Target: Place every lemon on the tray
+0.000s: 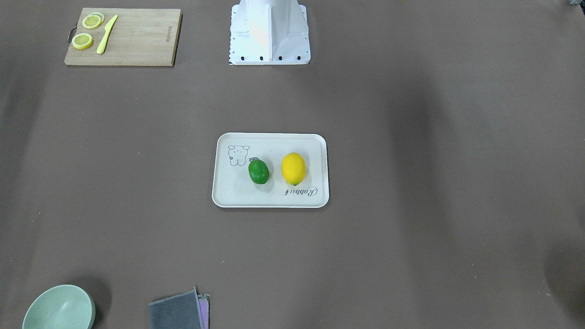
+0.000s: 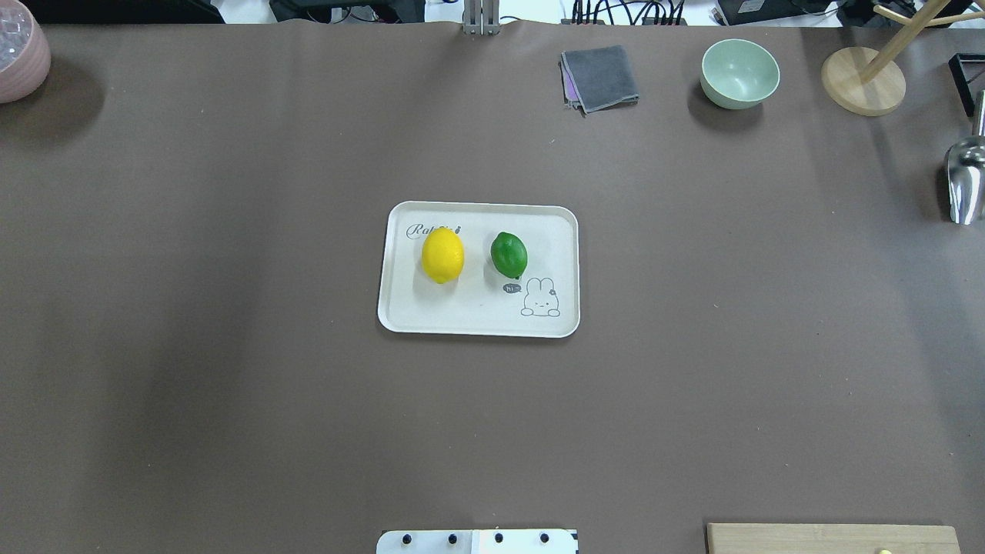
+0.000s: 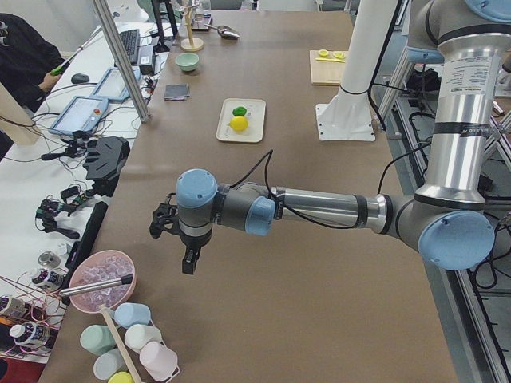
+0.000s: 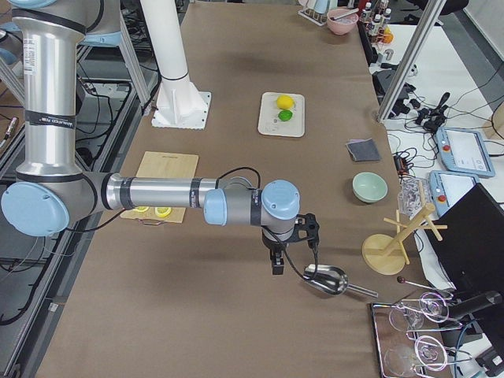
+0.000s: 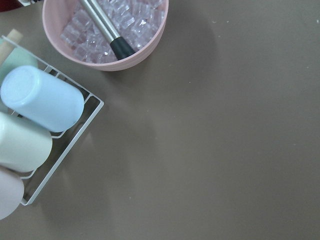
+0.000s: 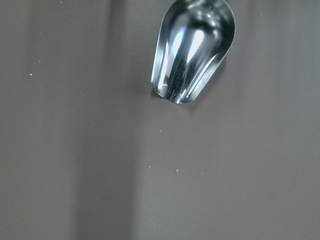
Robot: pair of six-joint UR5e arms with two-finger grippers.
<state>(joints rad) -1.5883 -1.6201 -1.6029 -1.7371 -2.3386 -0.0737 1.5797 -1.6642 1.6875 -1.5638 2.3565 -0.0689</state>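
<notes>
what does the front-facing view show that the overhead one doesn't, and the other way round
Only the front-facing view: lemon slices and a yellow knife on the cutting board, of which the overhead catches just an edge strip. Only the overhead: a pink bowl, a wooden stand and a metal scoop near the table's edges. Both: the tray holding the yellow lemon and the green lemon side by side, apart, plus the green bowl and the grey cloth.

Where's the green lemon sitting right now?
In the overhead view the green lemon lies on the tray, right of the yellow lemon and apart from it.
</notes>
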